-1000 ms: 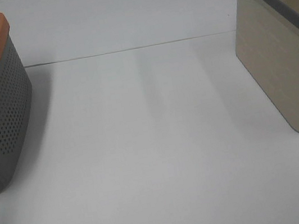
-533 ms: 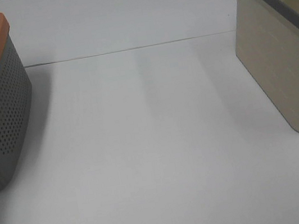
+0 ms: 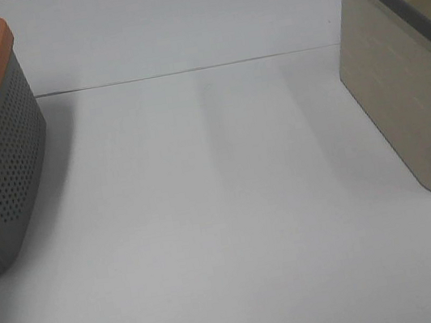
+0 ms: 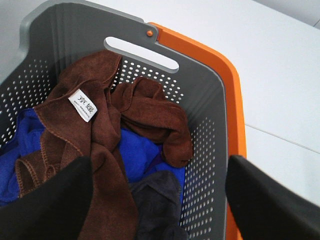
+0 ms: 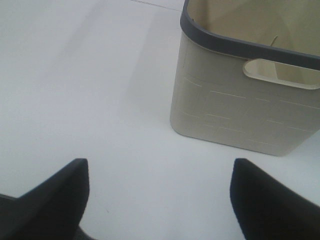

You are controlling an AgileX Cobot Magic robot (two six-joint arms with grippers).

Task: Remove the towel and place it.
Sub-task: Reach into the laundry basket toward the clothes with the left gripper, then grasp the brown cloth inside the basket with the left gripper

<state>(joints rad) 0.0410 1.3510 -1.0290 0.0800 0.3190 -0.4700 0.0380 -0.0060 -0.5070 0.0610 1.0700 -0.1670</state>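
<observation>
Hardly any change — the faint shadow streak point(image 3: 211, 105) on the table point(image 3: 217, 276), well right of the grey basket point(image 3: 2, 162), looks slightly paler and shorter than before.

Dark reddish-brown across the towel point(image 4: 62, 127), with a white label point(image 4: 83, 104) printed in dark characters. Bright blue on the blue cloth point(image 4: 142, 150), near-black on the charcoal cloth point(image 4: 156, 202). Grey for the perforated basket point(image 4: 65, 35), dotted with rows of small round holes, edged by an orange rim point(image 4: 231, 100). Pale beige on the beige basket point(image 5: 235, 115), faintly lined in a brick-like pattern, topped by a dark grey rim point(image 5: 225, 42). Plain white over the counter point(image 3: 223, 209). Black on the left end effector point(image 4: 159, 167) and the right end effector point(image 5: 159, 170).
</observation>
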